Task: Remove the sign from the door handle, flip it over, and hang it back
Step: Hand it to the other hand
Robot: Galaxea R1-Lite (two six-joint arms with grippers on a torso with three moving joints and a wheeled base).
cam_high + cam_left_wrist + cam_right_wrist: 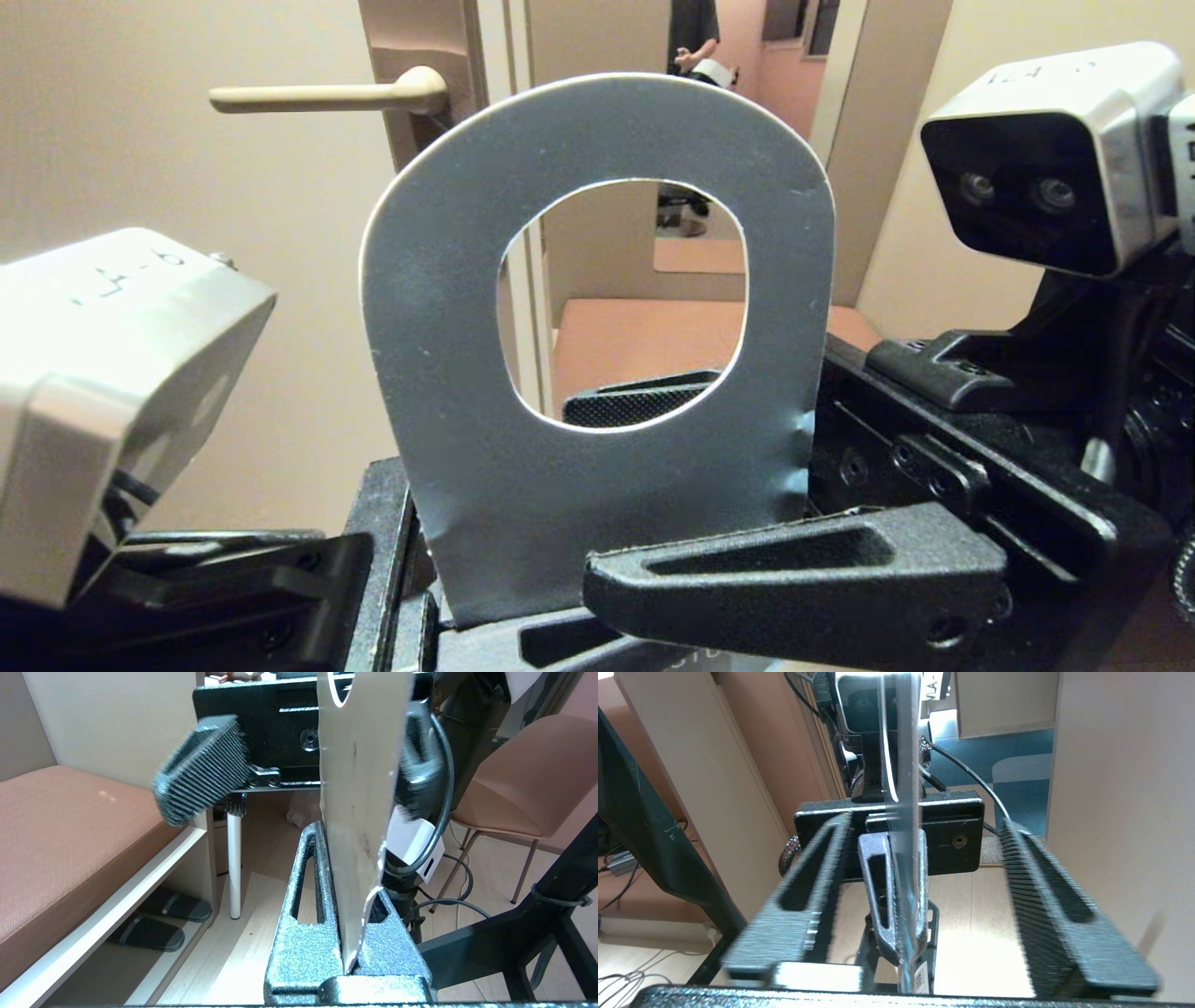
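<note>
You're seeing from both wrists how the left gripper [348, 933] is pinching the sign [597, 373] tight at its lower edge. The right gripper [941, 933] is standing spread wide either side of that sign, gripping nothing. The door handle [327, 95] is showing above and left of it, wooden floor [971, 933] below.

Sign [467, 392]: upright grey card, oval hole, base pinched in left gripper [439, 616]. Right gripper [709, 485]: black fingers spread, one before the card, one behind. Door handle [317, 95]: cream lever, bare, beyond. Person [693, 37] in far mirror
</note>
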